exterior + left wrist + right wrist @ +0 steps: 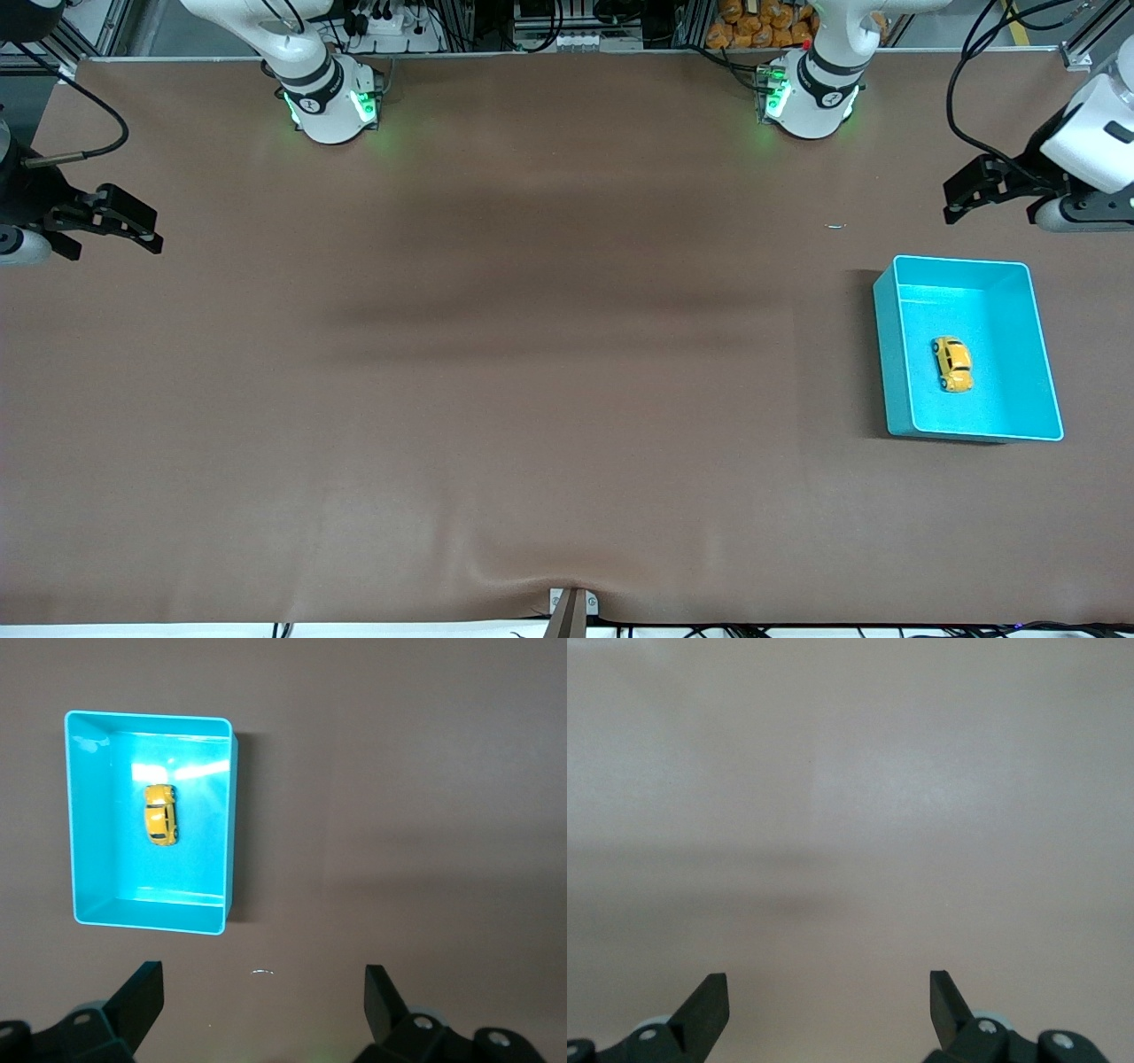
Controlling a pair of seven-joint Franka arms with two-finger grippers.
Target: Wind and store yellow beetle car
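The yellow beetle car (952, 363) lies on its wheels inside the cyan bin (892, 354), near the bin's middle, at the left arm's end of the table. The car (160, 813) and the bin (229, 828) also show in the left wrist view. My left gripper (955, 197) is open and empty, up in the air over bare table beside the bin, toward the robots' bases. Its fingers (142, 997) stand wide apart. My right gripper (149, 232) is open and empty, over the table's edge at the right arm's end. Its fingers (709, 1001) frame only bare table.
The brown table mat (532, 372) stretches wide between the two arms. A small pale scrap (834, 226) lies on the mat near the bin; it also shows in the left wrist view (262, 972). A metal bracket (571, 607) sits at the table's edge nearest the front camera.
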